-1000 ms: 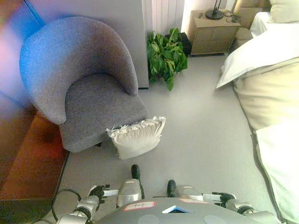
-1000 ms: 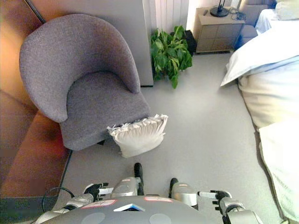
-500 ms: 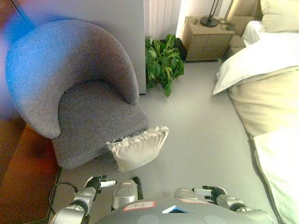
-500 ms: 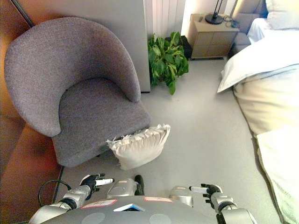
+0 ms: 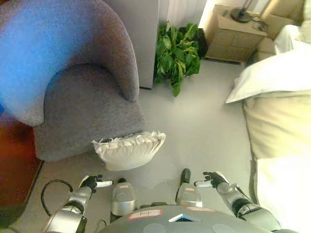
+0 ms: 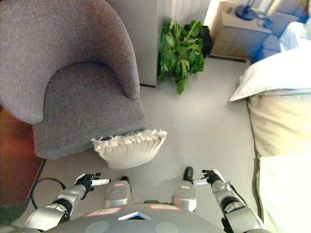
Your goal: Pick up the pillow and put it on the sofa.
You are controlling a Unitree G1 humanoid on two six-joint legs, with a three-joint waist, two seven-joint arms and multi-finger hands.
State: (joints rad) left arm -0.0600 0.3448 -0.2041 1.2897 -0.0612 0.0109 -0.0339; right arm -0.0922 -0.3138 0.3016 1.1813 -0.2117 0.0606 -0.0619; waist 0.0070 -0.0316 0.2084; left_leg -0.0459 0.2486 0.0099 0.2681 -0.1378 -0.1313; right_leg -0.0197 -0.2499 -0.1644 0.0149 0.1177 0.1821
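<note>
A cream pillow (image 5: pixel 128 151) with a frilled edge stands on the grey floor, leaning against the front of the grey tub armchair (image 5: pixel 77 104). My left hand (image 5: pixel 91 182) hovers low at the lower left, a little below and left of the pillow, fingers relaxed and holding nothing. Over at the lower right, my right hand (image 5: pixel 212 179) is also open and empty, well right of the pillow. Neither hand touches the pillow.
A leafy green plant (image 5: pixel 176 51) stands by the wall behind the armchair. A wooden nightstand (image 5: pixel 234 34) is at the top right. A bed with white and cream bedding (image 5: pixel 277 111) fills the right side. A brown wooden surface (image 5: pixel 12 165) lies at the left.
The camera has shifted, so the armchair sits further left and the nightstand further right. Both hands have moved further into view; the pillow has not moved against the chair.
</note>
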